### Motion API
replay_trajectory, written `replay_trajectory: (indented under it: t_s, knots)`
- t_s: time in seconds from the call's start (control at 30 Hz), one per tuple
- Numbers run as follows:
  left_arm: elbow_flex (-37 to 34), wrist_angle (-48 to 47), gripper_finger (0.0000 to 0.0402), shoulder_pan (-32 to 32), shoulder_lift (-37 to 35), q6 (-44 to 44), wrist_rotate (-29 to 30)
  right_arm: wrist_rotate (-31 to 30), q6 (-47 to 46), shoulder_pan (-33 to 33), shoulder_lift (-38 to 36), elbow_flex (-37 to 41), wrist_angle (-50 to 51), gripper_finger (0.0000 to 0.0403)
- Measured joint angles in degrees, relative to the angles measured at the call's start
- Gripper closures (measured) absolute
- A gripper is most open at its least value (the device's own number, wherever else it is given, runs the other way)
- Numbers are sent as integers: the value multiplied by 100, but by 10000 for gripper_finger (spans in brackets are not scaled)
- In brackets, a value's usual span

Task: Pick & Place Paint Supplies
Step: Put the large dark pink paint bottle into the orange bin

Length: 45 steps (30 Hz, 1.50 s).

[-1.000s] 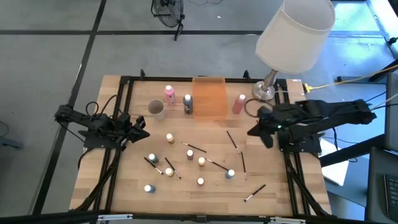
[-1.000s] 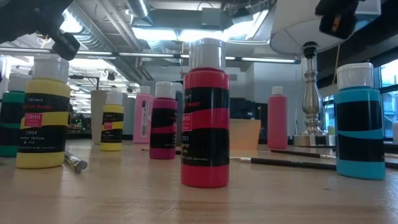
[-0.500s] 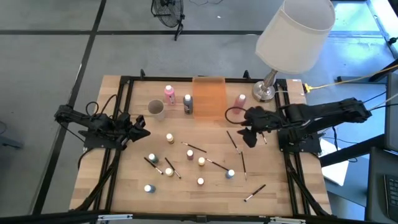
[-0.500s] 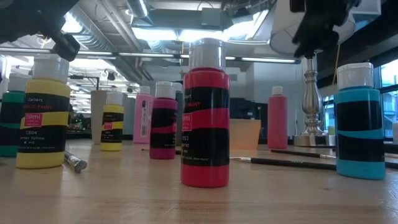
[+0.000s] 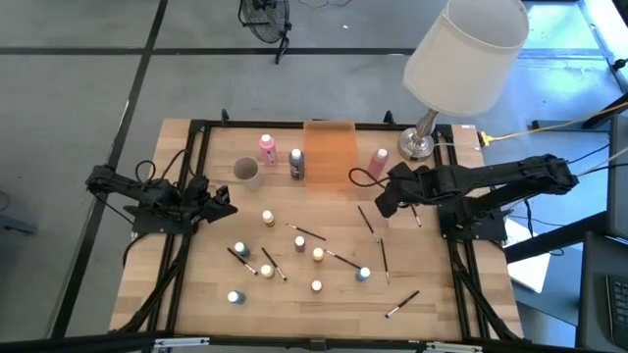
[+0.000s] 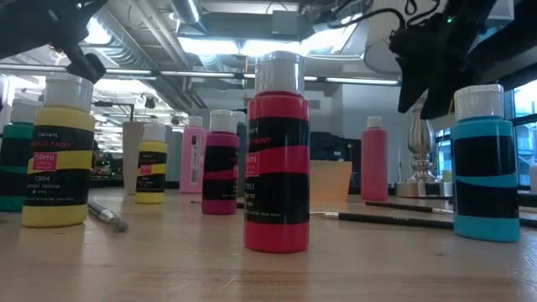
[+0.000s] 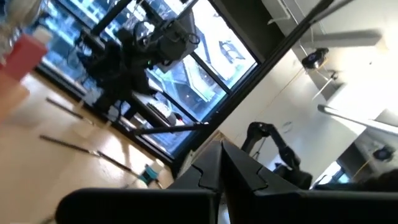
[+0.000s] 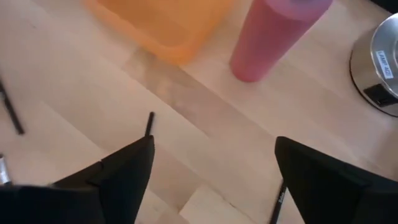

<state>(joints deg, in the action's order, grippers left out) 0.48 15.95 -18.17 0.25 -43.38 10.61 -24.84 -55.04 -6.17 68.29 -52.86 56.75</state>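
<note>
Paint supplies stand and lie on the wooden table (image 5: 206,314). Several tiny capped bottles (image 5: 299,242) stand upright in the middle, with thin dark brushes (image 5: 365,220) lying flat among them. A pink bottle (image 5: 378,162) stands beside the orange bin (image 5: 329,155). Another pink bottle (image 5: 267,149) and a dark one (image 5: 296,164) stand near a cup (image 5: 246,172). My right gripper (image 5: 385,201) hangs open above the table, slanting down. Its wrist view shows bare wood and a brush tip (image 8: 149,123) between its fingers. My left gripper (image 5: 224,208) is shut at the left.
A big white-shaded lamp (image 5: 461,54) stands on its metal base (image 5: 417,144) at the far right corner, close behind my right arm. A black frame (image 5: 196,127) runs around the table. In the low view, a red bottle (image 6: 277,151) stands nearest.
My right gripper has moved a little toward the table's back and come down. It has tipped to point steeply at the table near the pink bottle, and its fingers have opened.
</note>
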Motion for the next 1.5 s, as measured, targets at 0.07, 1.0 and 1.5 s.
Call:
replay_trajectory:
  t_s: [0.07, 1.0, 1.5]
  knots:
    - [-1, -21, 382, 0, 0, -147, 40, 2, -1, 59, 58, 0, -173, 63]
    - [-1, 605, 189, 0, 0, -239, 1539, 90, 133, 1211, 770, 4, -687, 63]
    - [-1, 607, 188, -11, 0, -240, 1532, -261, 794, 1586, 792, 4, -1135, 63]
